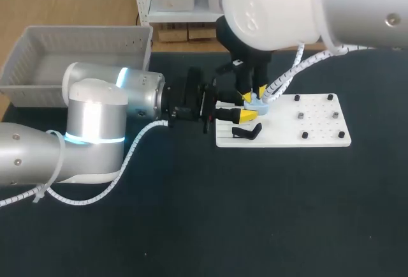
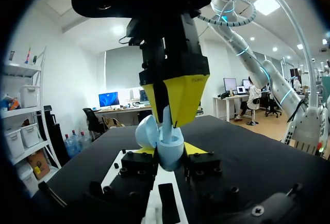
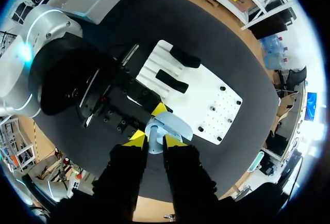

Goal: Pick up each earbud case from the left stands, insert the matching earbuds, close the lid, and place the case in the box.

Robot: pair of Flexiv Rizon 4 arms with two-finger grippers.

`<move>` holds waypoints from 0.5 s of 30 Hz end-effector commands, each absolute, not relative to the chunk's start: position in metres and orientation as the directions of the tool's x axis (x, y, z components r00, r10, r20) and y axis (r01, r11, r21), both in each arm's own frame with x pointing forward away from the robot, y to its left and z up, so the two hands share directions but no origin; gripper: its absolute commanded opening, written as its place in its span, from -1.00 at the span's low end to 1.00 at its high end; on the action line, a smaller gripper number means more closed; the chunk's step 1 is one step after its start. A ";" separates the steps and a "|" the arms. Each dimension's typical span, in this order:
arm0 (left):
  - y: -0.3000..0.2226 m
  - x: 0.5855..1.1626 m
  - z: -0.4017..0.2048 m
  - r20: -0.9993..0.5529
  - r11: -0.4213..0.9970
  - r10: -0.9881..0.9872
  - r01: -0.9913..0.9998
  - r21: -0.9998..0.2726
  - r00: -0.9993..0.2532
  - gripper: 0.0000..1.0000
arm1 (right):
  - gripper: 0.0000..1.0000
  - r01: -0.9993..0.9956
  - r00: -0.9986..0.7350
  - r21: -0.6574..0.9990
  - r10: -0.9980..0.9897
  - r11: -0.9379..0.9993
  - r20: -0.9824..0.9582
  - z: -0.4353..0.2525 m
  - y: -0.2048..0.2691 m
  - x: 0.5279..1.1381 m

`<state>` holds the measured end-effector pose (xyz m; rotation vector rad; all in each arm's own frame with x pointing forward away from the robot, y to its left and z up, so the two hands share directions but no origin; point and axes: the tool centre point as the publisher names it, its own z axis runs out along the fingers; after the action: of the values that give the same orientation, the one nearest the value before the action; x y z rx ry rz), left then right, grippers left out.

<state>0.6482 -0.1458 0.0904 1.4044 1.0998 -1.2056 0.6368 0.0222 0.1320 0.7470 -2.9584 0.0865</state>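
A light blue earbud case (image 1: 258, 106) with its lid open hangs over the left end of the white board (image 1: 319, 138). My left gripper (image 1: 250, 113) is shut on the case's body from two sides; in the left wrist view the case (image 2: 170, 149) sits between its yellow tips, lid (image 2: 146, 131) tipped back. My right gripper (image 1: 254, 94) points straight down over the case, shut on a pale blue earbud (image 2: 166, 116) whose lower end is in the case. In the right wrist view the case (image 3: 172, 126) lies just ahead of my right gripper (image 3: 154, 140).
Black stands (image 3: 178, 56) (image 3: 172, 81) sit on the board's left part, one seen as a black stand (image 1: 246, 131). Small pegs (image 1: 299, 116) dot the board's right part. A grey bin (image 1: 83, 32) stands at the back left. Dark table surface surrounds the board.
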 end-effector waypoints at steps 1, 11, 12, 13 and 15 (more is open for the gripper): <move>-0.146 0.646 0.091 -0.992 -0.138 0.047 0.985 0.106 0.113 -1.00 | -1.00 -0.477 -0.876 -0.033 -0.472 0.878 0.102 0.130 0.024 0.638; -0.146 0.646 0.091 -0.992 -0.138 0.047 0.985 0.106 0.113 -1.00 | -1.00 -0.486 -0.870 -0.036 -0.479 0.873 0.119 0.126 0.026 0.640; -0.146 0.646 0.091 -0.992 -0.138 0.047 0.985 0.106 0.113 -1.00 | -1.00 -0.486 -0.869 -0.037 -0.479 0.873 0.120 0.126 0.026 0.640; -0.146 0.646 0.091 -0.992 -0.138 0.047 0.985 0.106 0.113 -1.00 | -0.77 -0.486 -0.869 -0.037 -0.479 0.873 0.121 0.126 0.026 0.640; -0.146 0.646 0.091 -0.992 -0.138 0.047 0.985 0.106 0.113 -1.00 | 0.25 -0.486 -0.869 -0.034 -0.479 0.873 0.123 0.126 0.025 0.639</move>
<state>0.6482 -0.1456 0.0907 1.4045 1.0996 -1.2053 0.6381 0.0244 0.1259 0.7590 -2.9369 0.0986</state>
